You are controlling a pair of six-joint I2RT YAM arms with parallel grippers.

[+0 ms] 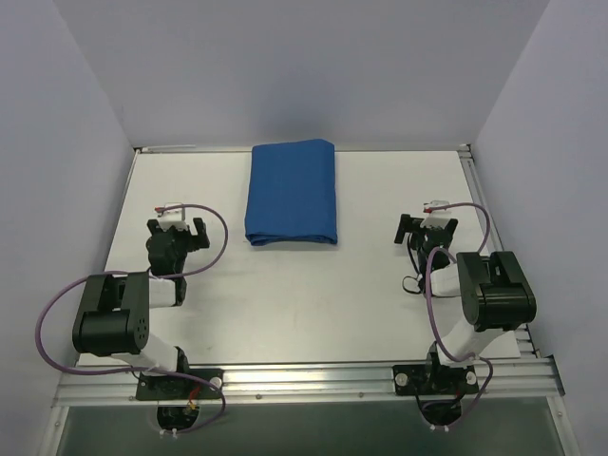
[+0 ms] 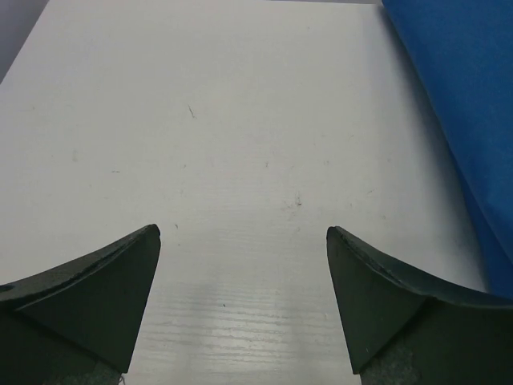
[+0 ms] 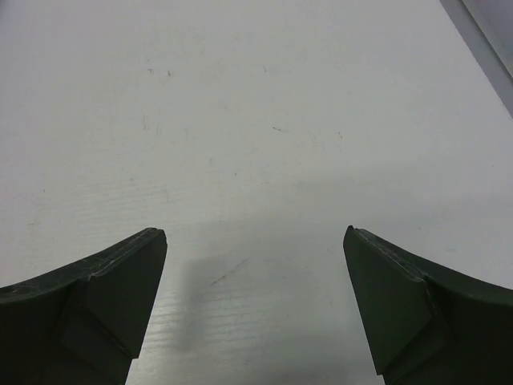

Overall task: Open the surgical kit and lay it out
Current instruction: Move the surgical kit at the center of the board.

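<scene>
The surgical kit is a folded royal-blue cloth wrap (image 1: 292, 192) lying flat at the back middle of the white table. Its steel tray and instruments are hidden inside. The wrap's left edge shows in the left wrist view (image 2: 457, 88) at the upper right. My left gripper (image 1: 177, 231) is open and empty, to the left of the wrap's near corner; in the left wrist view (image 2: 243, 234) only bare table lies between its fingers. My right gripper (image 1: 427, 226) is open and empty, to the right of the wrap; the right wrist view (image 3: 255, 234) shows bare table.
The white table (image 1: 304, 304) is enclosed by pale walls at the left, back and right. A metal rail (image 1: 304, 380) runs along the near edge with both arm bases on it. A strip of the table's edge rail (image 3: 481, 40) shows in the right wrist view.
</scene>
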